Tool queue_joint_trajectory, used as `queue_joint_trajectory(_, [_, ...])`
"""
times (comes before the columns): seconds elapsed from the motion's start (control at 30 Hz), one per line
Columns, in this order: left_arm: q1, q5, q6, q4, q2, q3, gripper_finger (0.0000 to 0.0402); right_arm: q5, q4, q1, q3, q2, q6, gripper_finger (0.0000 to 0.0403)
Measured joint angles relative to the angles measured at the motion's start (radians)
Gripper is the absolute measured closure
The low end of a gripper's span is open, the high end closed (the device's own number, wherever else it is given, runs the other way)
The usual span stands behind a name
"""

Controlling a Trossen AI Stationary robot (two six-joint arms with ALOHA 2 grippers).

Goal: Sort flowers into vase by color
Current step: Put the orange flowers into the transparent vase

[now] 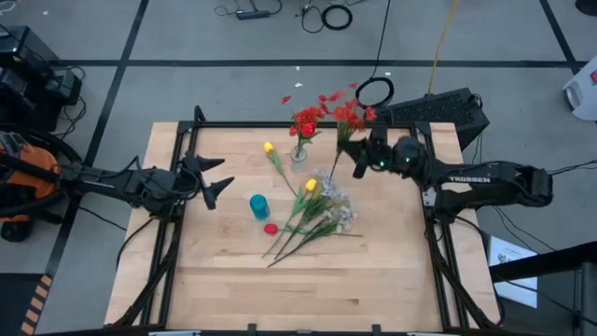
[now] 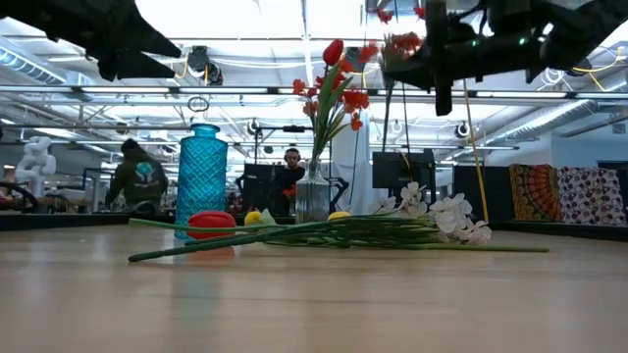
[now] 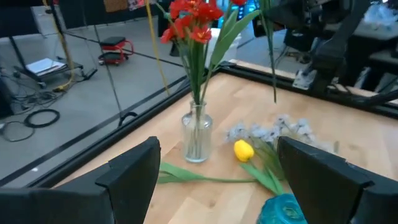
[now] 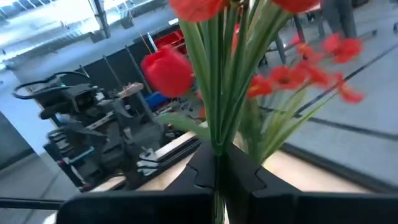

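A clear glass vase [image 1: 298,156] stands on its base at the table's far middle, with red flowers [image 1: 306,121] in it. A blue vase [image 1: 259,206] stands nearer. Yellow buds [image 1: 311,187], white sprays [image 1: 341,211] and one red bloom [image 1: 270,228] lie flat on the wood, stalks fanned toward the near left. My right gripper [image 1: 357,161] hovers just right of the clear vase, shut on a red flower [image 1: 350,114]. My left gripper [image 1: 216,182] waits open at the table's left, facing the vases [image 3: 196,134]. My right gripper pinches the red flower's green stalks [image 4: 216,146] between its two fingers, below the blooms. The fingers lie level and come from the table's right, across the stalks. The flower stands upright and clear of the table, blooms [image 2: 402,44] above, its thin lower end [image 3: 273,87] hanging free.
A black frame rail [image 1: 280,124] runs along the table's far edge and down both sides. A dark box [image 1: 438,110] sits beyond the far right corner. Bare wood [image 1: 308,289] fills the near half of the table.
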Motion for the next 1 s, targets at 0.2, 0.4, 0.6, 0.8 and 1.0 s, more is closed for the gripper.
queue_joint_trajectory(0.2, [0.0,-0.025,0.0,0.0,0.053,0.0,0.0075,-0.227,0.12,-0.172,-0.002,0.081,-0.033,0.0402])
queue_joint_trajectory(0.4, [0.0,-0.025,-0.001,0.017,0.087,0.0,0.0075,-0.413,0.409,-0.212,0.0,0.203,-0.106,0.0402])
queue_joint_trajectory(0.6, [0.0,-0.025,-0.002,0.019,0.103,0.0,0.0075,-0.43,0.554,-0.165,0.0,0.322,-0.153,0.0402])
queue_joint_trajectory(0.8, [0.0,-0.025,-0.001,0.018,0.105,0.0,0.0075,-0.426,0.718,-0.12,0.041,0.407,-0.314,0.0402])
queue_joint_trajectory(1.0, [0.0,-0.03,-0.001,0.017,0.105,0.0,0.0075,-0.425,0.694,-0.121,0.133,0.467,-0.339,0.0402])
